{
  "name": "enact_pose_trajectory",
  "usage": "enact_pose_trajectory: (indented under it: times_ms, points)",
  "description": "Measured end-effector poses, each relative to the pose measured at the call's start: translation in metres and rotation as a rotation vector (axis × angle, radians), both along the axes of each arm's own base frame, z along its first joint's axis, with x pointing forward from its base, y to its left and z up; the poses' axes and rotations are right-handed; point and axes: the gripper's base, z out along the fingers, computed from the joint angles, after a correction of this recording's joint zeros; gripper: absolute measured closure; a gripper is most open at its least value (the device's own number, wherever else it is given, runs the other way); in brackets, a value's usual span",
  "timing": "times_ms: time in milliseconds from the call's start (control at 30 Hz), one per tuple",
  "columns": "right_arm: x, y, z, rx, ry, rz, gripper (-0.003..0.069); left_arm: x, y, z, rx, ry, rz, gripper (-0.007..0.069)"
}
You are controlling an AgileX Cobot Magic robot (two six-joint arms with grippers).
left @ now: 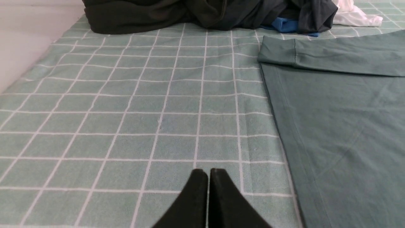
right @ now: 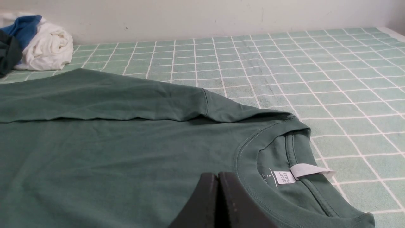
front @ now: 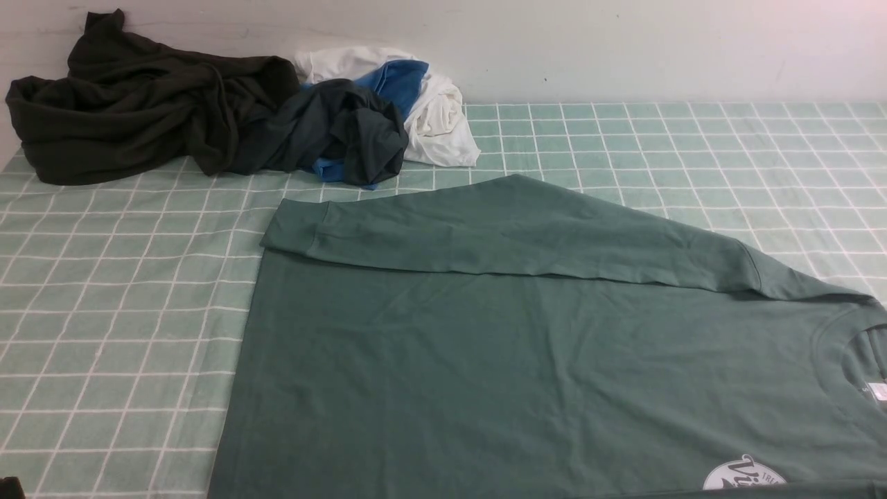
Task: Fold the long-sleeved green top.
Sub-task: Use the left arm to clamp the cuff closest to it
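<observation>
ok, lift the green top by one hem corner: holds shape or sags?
Likely sags: the green long-sleeved top lies limp and flat with soft creases, so one corner would probably drag the rest. The sleeve folded across its body would probably slip off. Pushed, it may bunch rather than glide on the checked cloth.

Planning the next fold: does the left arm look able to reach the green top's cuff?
Probably yes: the left gripper, shut, hangs over open tablecloth with nothing between it and the cuff.
</observation>
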Motion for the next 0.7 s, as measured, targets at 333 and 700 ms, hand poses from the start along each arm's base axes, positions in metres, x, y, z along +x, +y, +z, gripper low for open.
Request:
enact_pose_trajectory:
  times_ms: [333, 700]
  points:
    - [0.000, 0.002, 0.000, 0.156, -0.009, -0.011, 0.0673, 0.000, -0.016, 0.003, -0.719, -0.002, -0.002, 0.0628]
    - [0.001, 0.015, 0.003, 1.052, -0.025, -0.028, 0.0673, 0.001, -0.021, 0.009, -0.907, -0.030, -0.039, 0.0628]
